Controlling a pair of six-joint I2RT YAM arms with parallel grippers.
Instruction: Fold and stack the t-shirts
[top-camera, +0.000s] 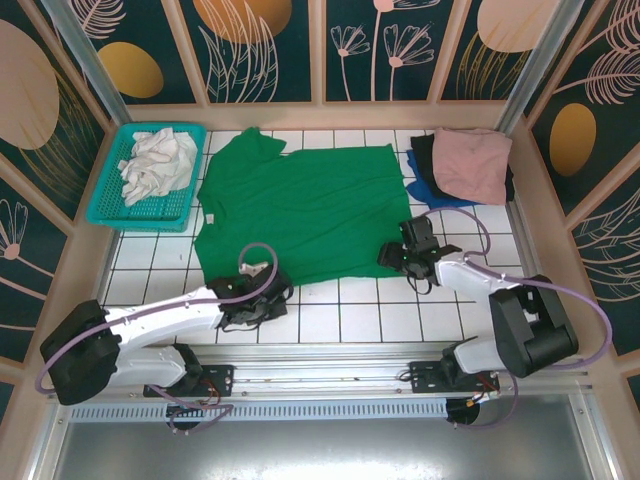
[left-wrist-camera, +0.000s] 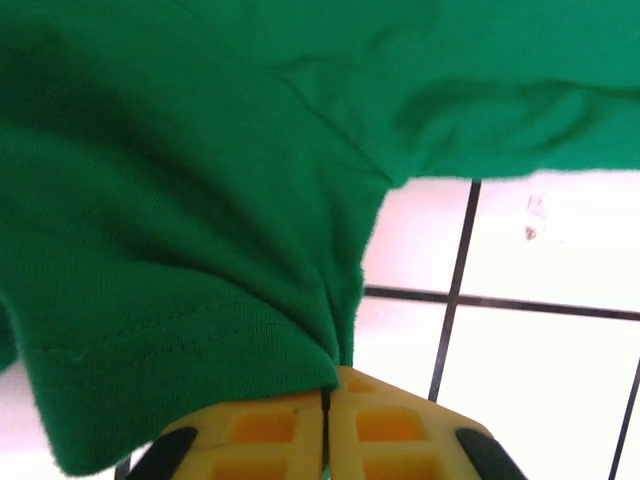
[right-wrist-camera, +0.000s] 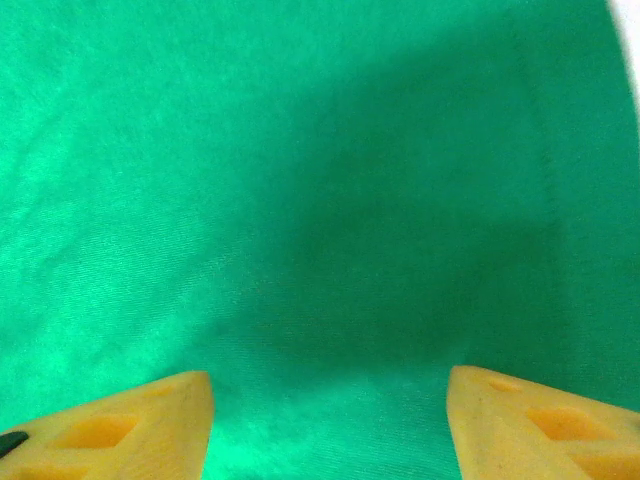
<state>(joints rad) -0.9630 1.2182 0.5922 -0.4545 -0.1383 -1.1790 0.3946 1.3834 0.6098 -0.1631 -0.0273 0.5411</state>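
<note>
A bright green t-shirt (top-camera: 300, 205) lies spread flat on the white tiled table. My left gripper (top-camera: 262, 290) sits at its near hem, left of centre. In the left wrist view its yellow jaws (left-wrist-camera: 325, 400) are shut on a pinched fold of the green t-shirt's (left-wrist-camera: 200, 220) hem. My right gripper (top-camera: 402, 255) is at the shirt's near right corner. Its fingers (right-wrist-camera: 150, 420) stand wide apart over flat green cloth (right-wrist-camera: 320, 200), holding nothing. Folded t-shirts are stacked at the back right: pink (top-camera: 472, 163) on top, black (top-camera: 424, 155) and blue (top-camera: 432, 192) beneath.
A teal mesh basket (top-camera: 140, 222) holding crumpled white cloth (top-camera: 155, 165) stands at the back left. Bare tiles (top-camera: 340, 320) run along the near edge between the arms. Patterned walls enclose the table on three sides.
</note>
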